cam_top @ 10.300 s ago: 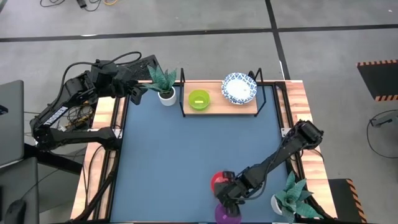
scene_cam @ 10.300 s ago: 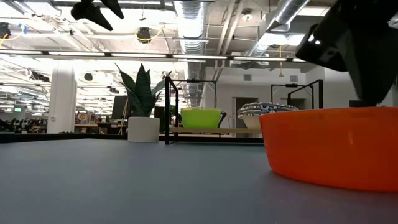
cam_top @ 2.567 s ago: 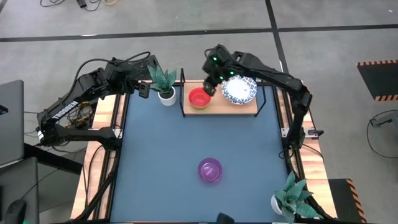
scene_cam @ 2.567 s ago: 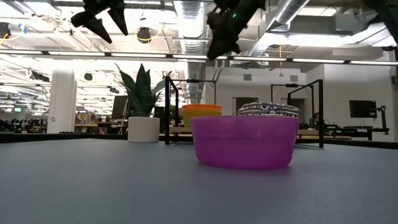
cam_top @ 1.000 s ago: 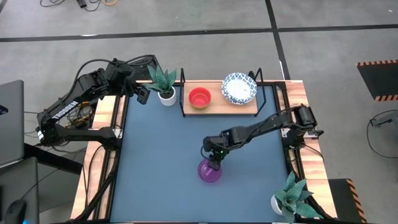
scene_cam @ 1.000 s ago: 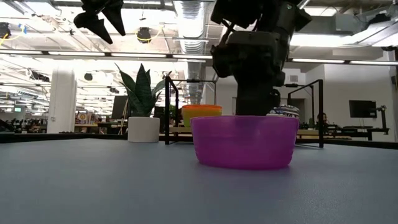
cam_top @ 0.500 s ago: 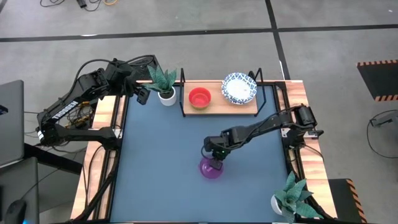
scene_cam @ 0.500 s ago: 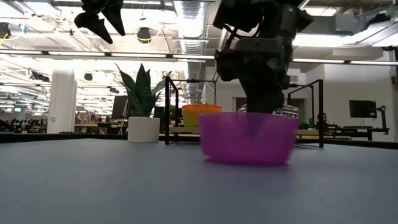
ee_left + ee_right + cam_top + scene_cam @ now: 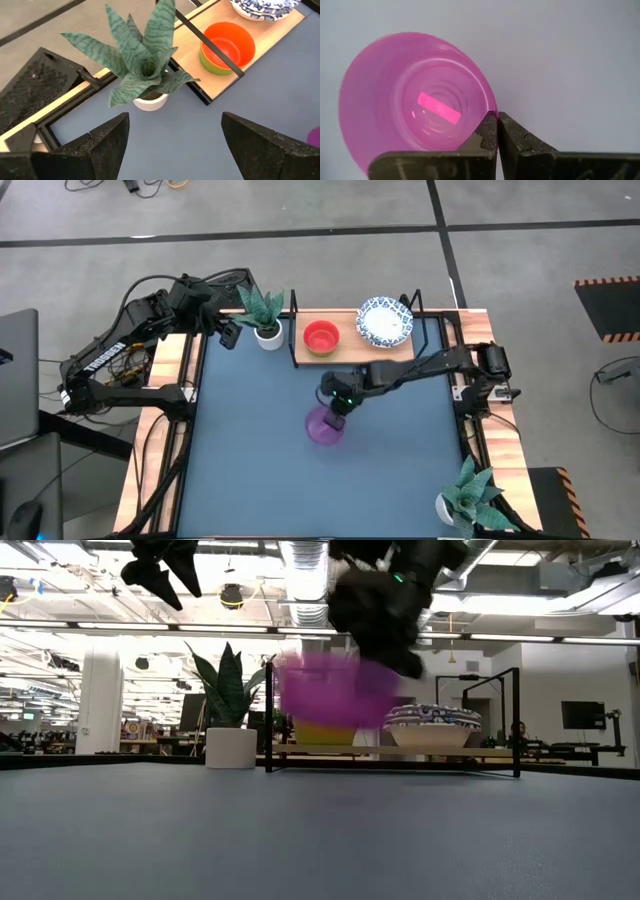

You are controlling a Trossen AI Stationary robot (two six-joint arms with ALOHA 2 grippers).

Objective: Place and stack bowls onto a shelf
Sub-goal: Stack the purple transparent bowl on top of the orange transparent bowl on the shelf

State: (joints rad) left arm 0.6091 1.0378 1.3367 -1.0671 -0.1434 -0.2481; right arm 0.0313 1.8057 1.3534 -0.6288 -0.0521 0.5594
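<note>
Purple bowl: half a second ago resting on the blue surface; now lifted clear, nearer the shelf. My right end effector is clenched on its rim; the right wrist view shows both fingers pinching the wall. My left end effector hangs released by the plant pot. Shelf: 1 red bowl; the left wrist view shows it nested in a green bowl; patterned bowls beside.
</note>
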